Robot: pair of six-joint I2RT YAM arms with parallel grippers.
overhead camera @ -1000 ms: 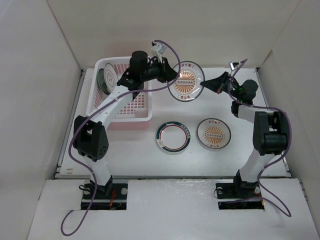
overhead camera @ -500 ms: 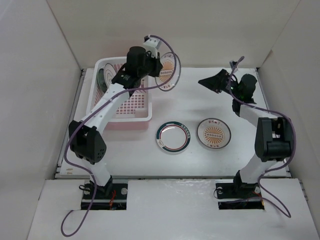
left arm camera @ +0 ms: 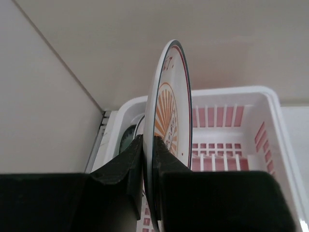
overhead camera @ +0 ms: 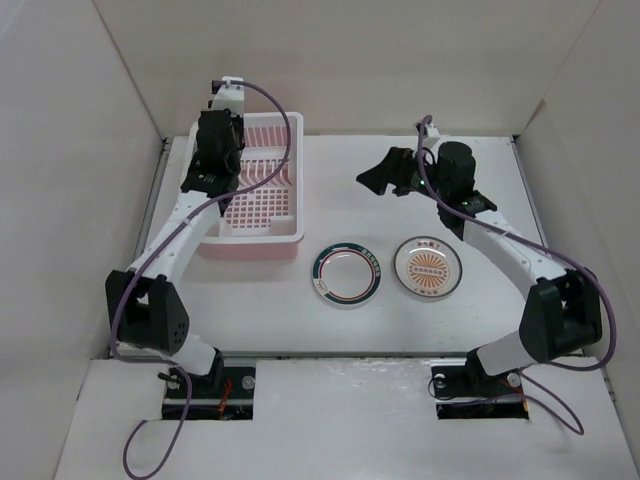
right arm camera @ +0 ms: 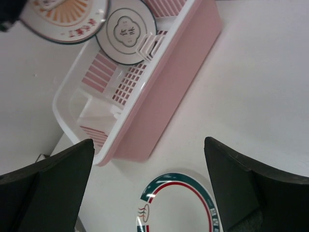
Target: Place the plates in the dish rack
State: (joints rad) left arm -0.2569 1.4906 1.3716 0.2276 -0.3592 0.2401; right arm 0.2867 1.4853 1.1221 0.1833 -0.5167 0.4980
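Note:
In the left wrist view my left gripper (left arm camera: 148, 140) is shut on the rim of a white plate with an orange sunburst (left arm camera: 170, 108), held upright and edge-on above the left part of the pink dish rack (left arm camera: 231, 121). Behind it a dark plate (left arm camera: 126, 139) stands in the rack. The right wrist view shows a white plate with dark rings (right arm camera: 126, 30) standing in the rack (right arm camera: 159, 82). My right gripper (right arm camera: 149, 183) is open and empty above a green-rimmed plate (right arm camera: 186, 205). From above, that plate (overhead camera: 347, 273) and a second sunburst plate (overhead camera: 428, 267) lie flat on the table.
White walls close in the table on the left, back and right. The rack (overhead camera: 255, 200) sits at the back left, close to the left wall. My right gripper (overhead camera: 378, 175) hovers over the table's middle back.
My left gripper has carried the sunburst plate left, from right of the rack to above the rack's left part. My right gripper has opened and swung left toward the middle.

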